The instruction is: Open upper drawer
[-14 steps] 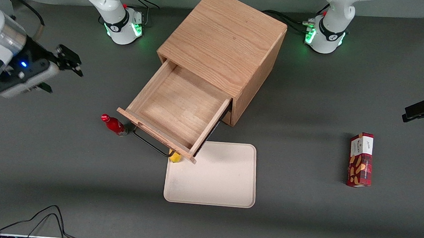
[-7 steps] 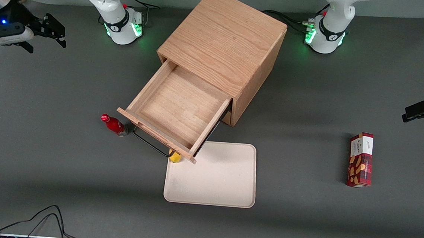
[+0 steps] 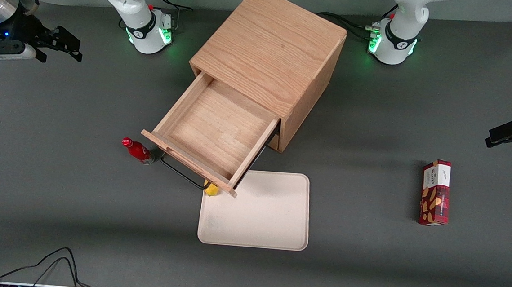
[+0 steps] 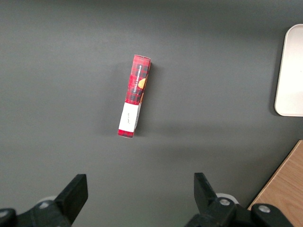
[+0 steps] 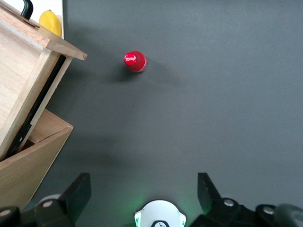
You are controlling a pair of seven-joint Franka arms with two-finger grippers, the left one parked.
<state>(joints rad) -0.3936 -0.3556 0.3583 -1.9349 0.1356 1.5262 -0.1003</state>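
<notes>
The upper drawer [image 3: 214, 134] of the cube-shaped oak cabinet [image 3: 269, 54] is pulled far out and holds nothing. Its long black bar handle [image 3: 182, 173] faces the front camera. The drawer's front board and side also show in the right wrist view [image 5: 28, 61]. The lower drawer is hidden under it. My right gripper [image 3: 69, 46] is open and empty, high above the table at the working arm's end, far from the drawer. In the right wrist view the gripper [image 5: 142, 196] hangs over the arm's base, fingers wide apart.
A red bottle [image 3: 138, 151] [image 5: 135, 61] stands beside the drawer front. A yellow thing [image 3: 211, 189] [image 5: 50, 22] lies under the handle at the corner of a cream tray [image 3: 255, 211]. A red snack box [image 3: 435, 192] [image 4: 134, 95] lies toward the parked arm's end.
My right gripper has pulled away from the drawer, moving toward the arm's base end of the table. The drawer stays open and has not moved.
</notes>
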